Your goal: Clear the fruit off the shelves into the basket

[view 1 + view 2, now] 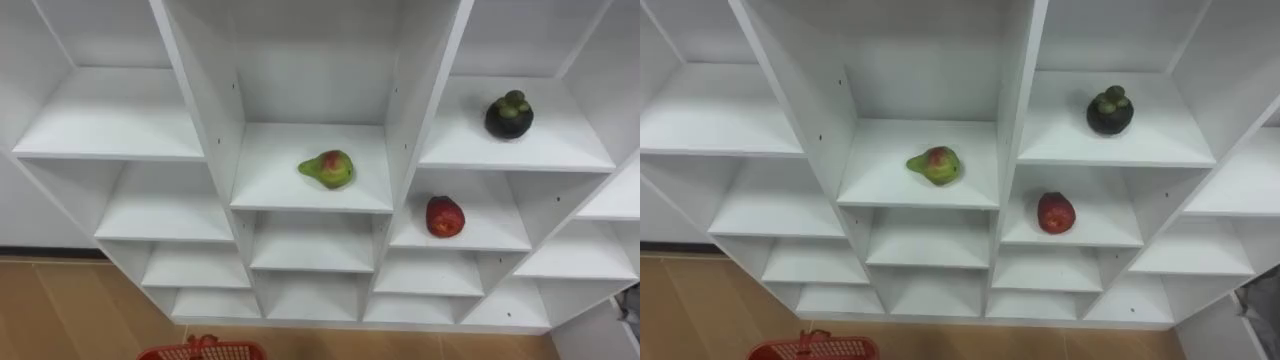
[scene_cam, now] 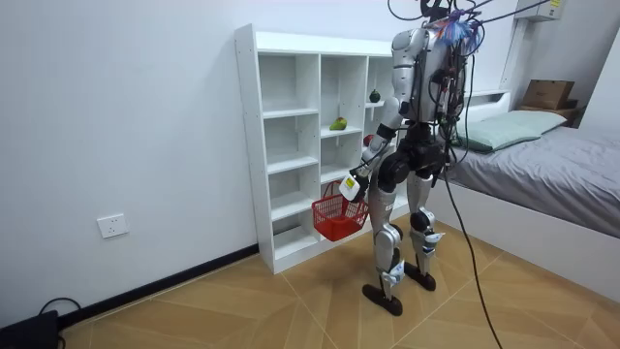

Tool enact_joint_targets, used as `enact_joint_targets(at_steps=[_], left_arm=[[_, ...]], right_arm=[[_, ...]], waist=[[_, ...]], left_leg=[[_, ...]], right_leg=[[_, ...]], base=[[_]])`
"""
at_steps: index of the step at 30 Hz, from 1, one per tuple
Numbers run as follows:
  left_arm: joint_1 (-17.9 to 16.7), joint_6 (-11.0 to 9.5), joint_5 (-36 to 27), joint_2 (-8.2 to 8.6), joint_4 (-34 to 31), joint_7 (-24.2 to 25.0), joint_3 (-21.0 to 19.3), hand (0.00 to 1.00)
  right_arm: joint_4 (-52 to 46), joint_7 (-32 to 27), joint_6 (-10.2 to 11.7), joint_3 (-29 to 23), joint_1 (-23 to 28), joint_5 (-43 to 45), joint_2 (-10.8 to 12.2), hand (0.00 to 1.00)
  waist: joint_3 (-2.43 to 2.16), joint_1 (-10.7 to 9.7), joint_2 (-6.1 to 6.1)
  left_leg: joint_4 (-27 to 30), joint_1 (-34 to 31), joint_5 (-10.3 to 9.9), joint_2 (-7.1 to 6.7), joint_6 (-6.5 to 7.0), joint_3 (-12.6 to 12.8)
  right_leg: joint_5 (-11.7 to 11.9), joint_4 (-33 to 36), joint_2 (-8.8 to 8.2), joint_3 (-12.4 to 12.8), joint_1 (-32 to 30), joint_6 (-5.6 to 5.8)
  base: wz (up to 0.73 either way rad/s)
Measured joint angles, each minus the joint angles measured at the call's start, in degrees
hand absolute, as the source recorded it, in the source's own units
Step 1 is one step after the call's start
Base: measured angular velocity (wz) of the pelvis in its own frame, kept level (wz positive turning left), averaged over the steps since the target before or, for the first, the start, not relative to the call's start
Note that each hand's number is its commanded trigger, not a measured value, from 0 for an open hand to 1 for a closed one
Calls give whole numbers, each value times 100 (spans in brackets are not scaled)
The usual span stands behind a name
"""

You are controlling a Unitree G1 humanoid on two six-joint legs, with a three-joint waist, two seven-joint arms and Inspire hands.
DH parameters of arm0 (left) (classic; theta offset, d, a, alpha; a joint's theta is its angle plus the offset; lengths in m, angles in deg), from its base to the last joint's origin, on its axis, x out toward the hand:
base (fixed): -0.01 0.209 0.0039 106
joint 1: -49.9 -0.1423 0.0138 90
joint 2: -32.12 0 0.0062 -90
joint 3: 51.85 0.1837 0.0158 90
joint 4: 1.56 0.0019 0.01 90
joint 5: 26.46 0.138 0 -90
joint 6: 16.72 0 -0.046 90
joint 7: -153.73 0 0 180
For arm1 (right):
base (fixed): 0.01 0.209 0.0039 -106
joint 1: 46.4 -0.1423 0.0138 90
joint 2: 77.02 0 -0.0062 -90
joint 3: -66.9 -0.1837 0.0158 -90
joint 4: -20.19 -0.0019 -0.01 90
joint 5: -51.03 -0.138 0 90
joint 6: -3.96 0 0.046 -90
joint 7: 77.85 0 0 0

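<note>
I stand facing a white closet (image 1: 410, 100) of open shelves. Three fruits lie on its shelves. A green and red pear (image 1: 328, 168) is on the middle column's shelf. A dark mangosteen (image 1: 509, 115) sits higher in the column to the right. Below it, one shelf down, rests a red apple (image 1: 445, 216). A red basket (image 2: 339, 215) hangs low in front of the closet from my left hand (image 2: 356, 180), which is curled round its handle; the basket's rim (image 1: 205, 351) shows at the bottom edge. A dark sliver of the room beyond (image 1: 630, 300) shows at the lower right edge.
Wooden floor (image 1: 60, 310) lies at the closet's foot. In the room view a bed (image 2: 542, 165) stands behind me to the room view's right, and a white wall (image 2: 126, 116) runs left of the closet.
</note>
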Motion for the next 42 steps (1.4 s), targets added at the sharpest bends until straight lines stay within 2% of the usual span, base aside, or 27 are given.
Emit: enact_joint_targets(at_steps=[8, 25, 27, 28, 30, 36, 38, 39, 42], left_arm=[[4, -29, 12, 1, -1, -56, 16, 100], [-2, -157, 8, -17, 1, -173, 6, 100], [0, -222, 10, -21, 1, -175, 8, 100], [1, -237, 14, -18, 1, -180, 28, 100], [5, -241, 19, -9, 1, -177, 68, 100], [0, -251, 62, -54, -53, -181, 81, 100], [8, -271, 59, -110, -108, -188, 295, 100], [11, -302, 53, -124, -125, -188, 343, 100], [25, -429, 61, -149, -144, -199, 508, 100]], right_arm=[[-2, -5, 31, 0, 3, -2, 2, 0], [-155, -243, 180, -1, 82, 29, 3, 0], [-177, -305, 236, -2, 75, 38, -1, 0], [-242, -348, 239, -1, 73, 77, -4, 0], [-461, -448, 239, -4, 107, 172, -5, 0], [-2168, -691, 274, -22, 516, 871, -7, 0], [-2845, -881, 429, -1, 623, 1025, -4, 0], [-2996, -934, 453, 0, 651, 1053, -1, 0], [-4232, -1205, 484, 0, 917, 1231, 35, 0]], waist=[[22, -10, 40], [4, 7, 13], [9, 12, 22], [26, 21, 28], [40, 15, 12], [26, -143, 64], [19, -190, 82], [21, -189, 86], [24, -238, 118]], left_leg=[[-10, 28, -17, 31, -14, 65], [-76, 68, -29, 68, -35, 193], [-78, 81, -32, 70, -39, 209], [-78, 86, -34, 75, -40, 251], [-79, 84, -43, 80, -40, 302], [-108, 77, -45, 80, -39, 364], [-109, 96, -45, 87, -38, 427], [-109, 97, -45, 87, -37, 437], [-138, 61, -51, 87, -29, 501]], right_leg=[[13, 4, 29, 53, -18, -16], [20, 13, 75, 195, -56, -28], [20, 13, 80, 219, -56, -28], [21, 15, 83, 252, -74, -29], [21, 14, 87, 301, -113, -29], [32, 25, 89, 358, -177, -20], [55, 13, 99, 421, -178, -17], [62, 14, 102, 440, -178, -15], [81, 55, 112, 545, -281, -4]], base=[[-4], [-3], [-7], [-14], [-15], [-6], [-14], [-12], [-15]])
